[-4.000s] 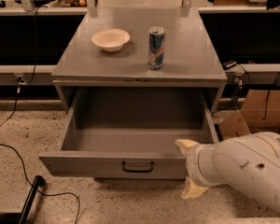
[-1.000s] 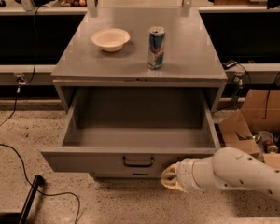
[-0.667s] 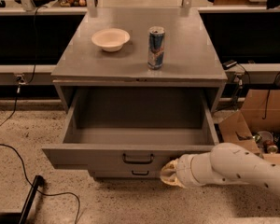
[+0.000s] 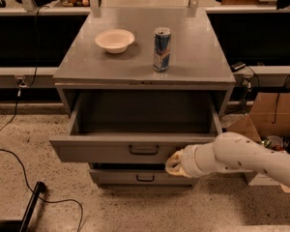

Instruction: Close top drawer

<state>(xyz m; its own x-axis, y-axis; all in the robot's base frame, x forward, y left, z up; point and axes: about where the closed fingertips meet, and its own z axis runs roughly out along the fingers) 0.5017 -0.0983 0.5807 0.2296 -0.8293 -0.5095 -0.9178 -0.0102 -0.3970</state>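
The top drawer is a wide grey drawer with a plain grey inside and a small black bar handle at mid-front. It stands partly open under the cabinet top. My gripper is at the end of a white arm that comes in from the right. It rests against the lower right part of the drawer front, right of the handle.
A white bowl and a blue can stand on the grey cabinet top. A lower grey drawer sits beneath. Cardboard boxes are on the right. Black cables and a black bar lie on the floor at left.
The top drawer has slid inward, so less of its inside shows. My gripper has moved in with the drawer front and stays against it.
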